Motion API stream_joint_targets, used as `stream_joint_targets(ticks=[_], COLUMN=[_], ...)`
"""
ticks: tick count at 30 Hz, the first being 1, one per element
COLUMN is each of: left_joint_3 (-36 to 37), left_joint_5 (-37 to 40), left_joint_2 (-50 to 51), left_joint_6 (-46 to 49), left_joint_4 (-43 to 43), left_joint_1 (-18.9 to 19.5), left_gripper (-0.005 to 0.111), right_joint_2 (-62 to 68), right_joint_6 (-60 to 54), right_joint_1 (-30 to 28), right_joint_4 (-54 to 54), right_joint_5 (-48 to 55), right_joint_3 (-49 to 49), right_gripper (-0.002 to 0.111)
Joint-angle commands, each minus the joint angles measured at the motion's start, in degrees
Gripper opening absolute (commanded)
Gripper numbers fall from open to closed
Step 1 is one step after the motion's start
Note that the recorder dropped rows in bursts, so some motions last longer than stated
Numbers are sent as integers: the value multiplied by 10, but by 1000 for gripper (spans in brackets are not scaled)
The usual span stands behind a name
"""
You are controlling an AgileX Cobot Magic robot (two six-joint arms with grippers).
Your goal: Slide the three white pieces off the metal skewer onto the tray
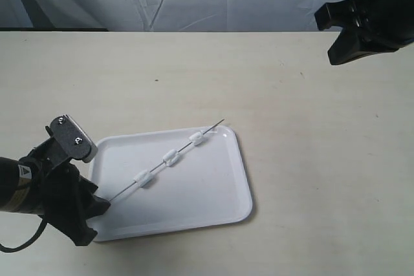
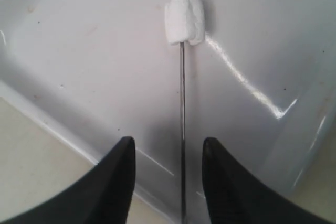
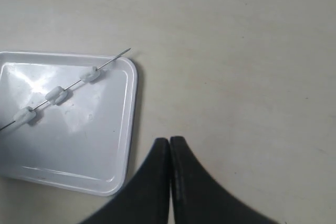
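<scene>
Left pincer (image 1: 97, 208) sits low at the near left corner of the tray (image 1: 200, 192), its two black fingers (image 2: 118, 182) spread apart. The metal skewer (image 1: 184, 147) runs through the gap between them without touching either one in the left wrist view, and lies closer to one finger than to the other. Nothing is pinched.

Over the far right of the desk (image 1: 291, 127), the right pincer (image 3: 169, 141) hangs well apart from the tray. Its fingers are pressed together with no gap, and they hold nothing.

Lying on the desk, the tray is white and glossy with rounded corners and a low rim. The skewer crosses it on a diagonal, from the near left corner by the left pincer up to the far right corner, where its pointed tip sticks out just past the rim.

All three white pieces are threaded on the skewer and spaced along it over the tray's floor. One (image 1: 145, 178) is nearest the left pincer, one (image 1: 170, 157) is about halfway along, and one (image 1: 196, 138) is near the far right corner, short of the tip. A bare stretch of rod separates the nearest piece from the left pincer's fingers. The left wrist view shows only that piece (image 2: 184, 18), with the rod passing through it. The right wrist view takes in all three in a row on the tray.
</scene>
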Motion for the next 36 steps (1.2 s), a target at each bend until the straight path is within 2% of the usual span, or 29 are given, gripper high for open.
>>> stream_joint_targets(ticks=[1,6,12,19,26,31,36], left_joint_3=[3,3,3,3,2,-13,-24], left_joint_5=[6,-3,-6,-6,-14,-41,-43], left_joint_2=[12,35,40,40,39,35,-8], left_joint_6=[-5,-5,-5,-5,-5,-5,-119], left_joint_4=[-3,-3,-3,-3,-3,-3,-15], left_joint_1=[-3,-3,-3,-3,-3,-3,-3], left_gripper=[39,31,27,0,0,0,0], right_joint_2=[1,1,1,1,1,1,5], right_joint_6=[-7,-7,-7,-7,-7,-7,-28], right_joint_1=[0,0,0,0,0,0,0], right_joint_4=[3,3,3,3,2,11,61], right_joint_5=[-3,-4,-10,-10,-25,-57,-109], right_joint_3=[-3,-3,-3,-3,-1,36,108], right_gripper=[0,0,0,0,0,0,0])
